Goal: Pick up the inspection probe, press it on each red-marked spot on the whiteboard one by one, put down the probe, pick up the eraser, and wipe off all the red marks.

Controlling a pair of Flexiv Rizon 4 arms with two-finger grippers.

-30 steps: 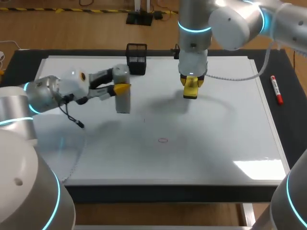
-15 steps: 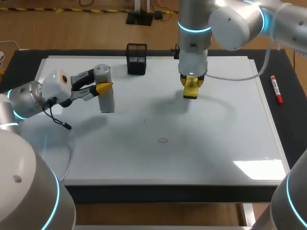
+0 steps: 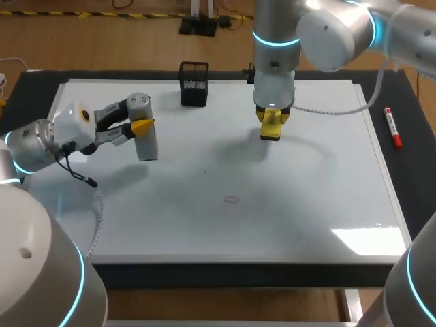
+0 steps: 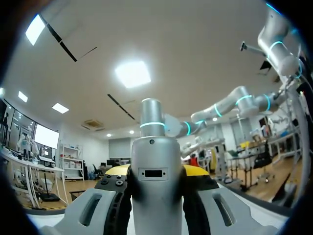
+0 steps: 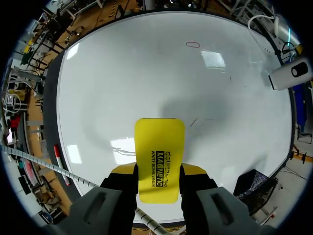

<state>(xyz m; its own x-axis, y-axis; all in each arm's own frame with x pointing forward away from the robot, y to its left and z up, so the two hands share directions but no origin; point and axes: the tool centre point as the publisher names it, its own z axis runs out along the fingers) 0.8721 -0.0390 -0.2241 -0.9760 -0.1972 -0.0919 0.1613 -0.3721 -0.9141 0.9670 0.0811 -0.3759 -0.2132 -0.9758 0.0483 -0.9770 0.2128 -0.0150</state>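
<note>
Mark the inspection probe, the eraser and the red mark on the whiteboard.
inspection probe [image 4: 155, 166]: left wrist view, middle of its grey body.
eraser [image 5: 159, 147]: right wrist view, middle of its yellow face.
red mark [image 3: 232, 199]: head view, on the small red ring.

From high behind, the head camera takes in the whole desk [image 3: 204, 274]. The left wrist camera faces level, close on the probe [image 4: 156, 166]. The right wrist camera looks down, sharing with it the whiteboard [image 5: 146, 73] and its red ring [image 5: 192, 44].

The probe [image 4: 155, 147] (grey) hides most of the left hand's [image 4: 155, 170] yellow tips.
</note>
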